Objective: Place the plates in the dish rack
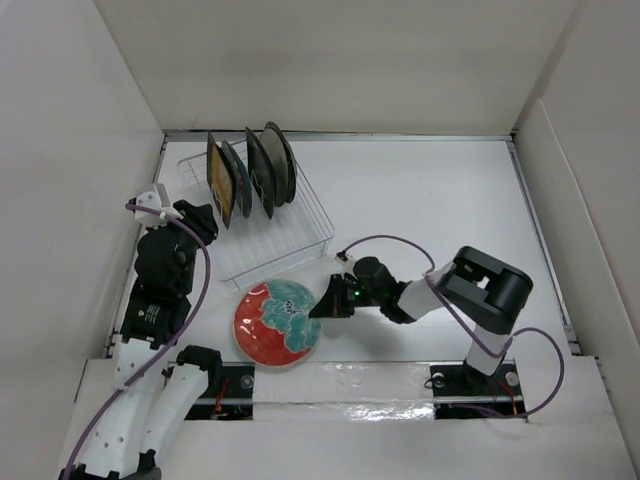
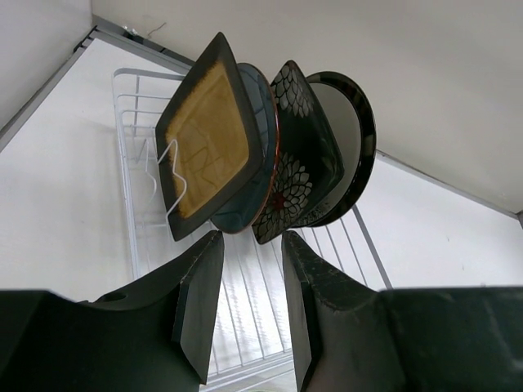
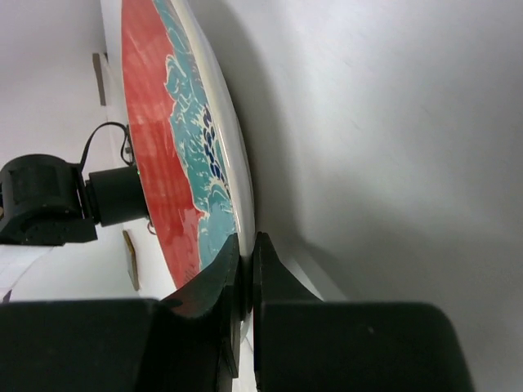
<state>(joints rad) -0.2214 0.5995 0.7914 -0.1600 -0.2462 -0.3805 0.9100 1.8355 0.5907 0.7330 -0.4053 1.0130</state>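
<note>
The clear dish rack (image 1: 290, 240) stands at the back left with several plates upright in its far end: the square black-gold plate (image 2: 208, 135), a teal plate (image 2: 260, 163), the square dark floral plate (image 2: 298, 155) and a dark-rimmed cream plate (image 2: 347, 131). The red plate with teal flowers (image 1: 275, 322) lies in front of the rack. My right gripper (image 1: 322, 305) is shut on its right rim, as the right wrist view (image 3: 245, 269) shows. My left gripper (image 2: 249, 310) is open and empty, just left of the rack.
White walls enclose the table on the left, back and right. The near half of the rack holds no plates. The right arm's purple cable (image 1: 395, 240) loops over the table behind its wrist.
</note>
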